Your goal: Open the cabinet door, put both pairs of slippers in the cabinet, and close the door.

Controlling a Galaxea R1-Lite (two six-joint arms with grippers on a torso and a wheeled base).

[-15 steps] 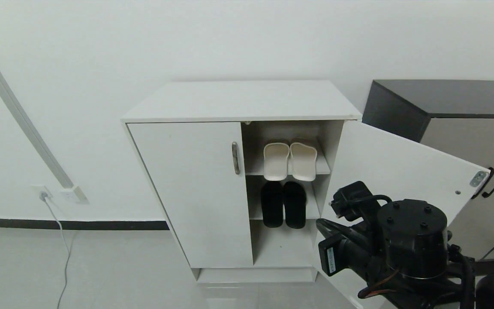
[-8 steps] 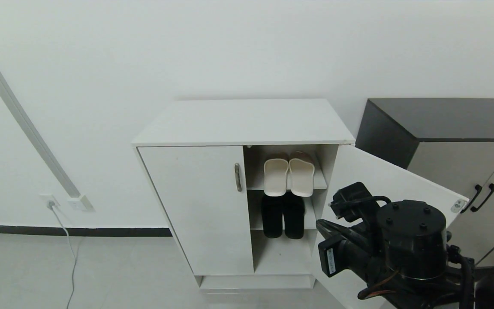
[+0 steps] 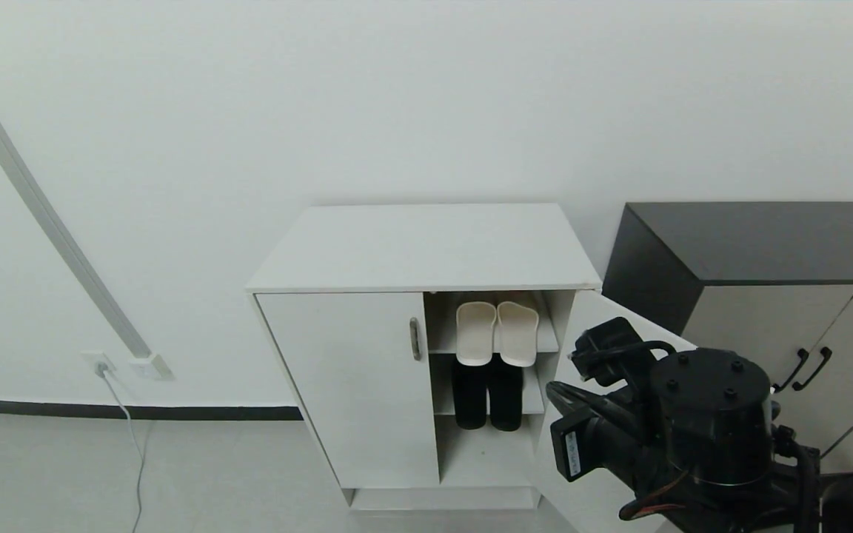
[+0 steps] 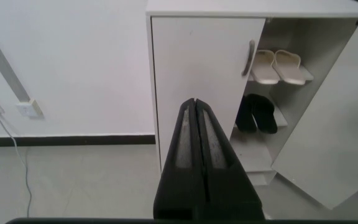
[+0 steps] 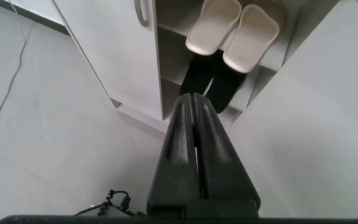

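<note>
Fingers [image 4: 184,143] of the left gripper [image 4: 194,102] are pressed flat together with nothing between them, and the fingers [image 5: 180,137] of the right gripper [image 5: 193,96] are closed just the same, also empty. Both grippers hang well short of the white cabinet [image 3: 426,252], over bare floor [image 3: 197,474]. The left gripper's tips line up with the closed left door [image 3: 345,385], near the middle of its width, well left of the metal handle [image 3: 415,339]. The right gripper's tips line up with the open half of the cabinet, toward the black slippers [image 5: 215,81], yet well apart from them.

The white slippers [image 3: 497,333] lie side by side on the upper shelf, their near ends jutting slightly over its front edge. The black slippers sit directly below on the middle shelf, also as a pair, touching each other. The bottom compartment holds neither pair. Neither gripper touches any slipper or either door.

The right door [image 3: 611,314] stands swung out toward the robot's right, and the right arm [image 3: 693,422] hides much of it in the head view. The right wrist view shows its inner face just beside that gripper. A dark cabinet [image 3: 760,252] stands next to the white one on the robot's right. A wall socket [image 3: 101,363] with a cable [image 3: 134,444] trailing to the floor sits well off to the left
</note>
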